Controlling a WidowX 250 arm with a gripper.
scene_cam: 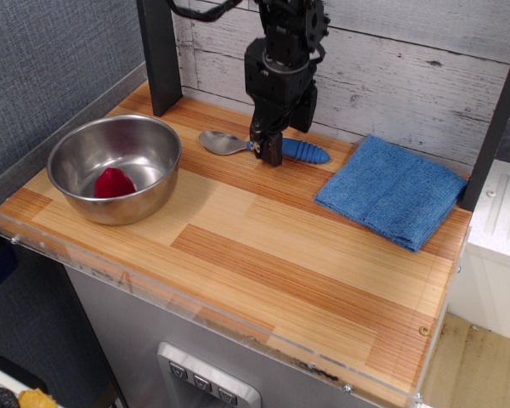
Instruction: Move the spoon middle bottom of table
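Note:
The spoon [304, 151] lies at the back middle of the wooden table [263, 238], its silver bowl to the left and its ribbed blue handle to the right. My gripper [269, 151] has come down from above onto the handle's left end, close to the spoon's bowl. Its dark fingers [273, 150] sit on both sides of the handle and look closed on it. The spoon's bowl end is tipped slightly up and back. The part of the handle between the fingers is hidden.
A steel bowl [144, 144] with a red object [113, 183] inside stands at the left. A folded blue cloth [391, 191] lies at the right back. A black post [157, 55] stands at the back left. A clear acrylic rim [195, 310] edges the front.

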